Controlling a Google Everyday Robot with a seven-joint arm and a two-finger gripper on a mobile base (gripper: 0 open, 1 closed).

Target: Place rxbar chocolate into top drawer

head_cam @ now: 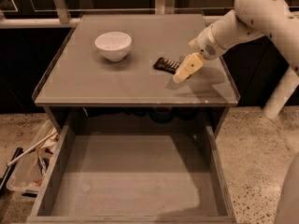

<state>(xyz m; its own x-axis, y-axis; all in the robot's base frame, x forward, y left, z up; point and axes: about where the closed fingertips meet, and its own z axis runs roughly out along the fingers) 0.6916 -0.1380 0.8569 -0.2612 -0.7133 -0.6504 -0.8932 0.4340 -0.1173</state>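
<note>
The rxbar chocolate point(167, 65) lies flat on the grey tabletop point(93, 85), right of centre, its right end hidden behind my gripper. My gripper point(183, 73) hangs from the white arm that comes in from the upper right, just over the bar's right end and pointing down-left. The top drawer point(133, 178) stands pulled out below the table's front edge, its flat bottom bare.
A white bowl point(113, 45) stands on the tabletop left of the bar. A clear bin with clutter point(29, 164) sits on the floor left of the drawer. A white post point(280, 94) stands at the right.
</note>
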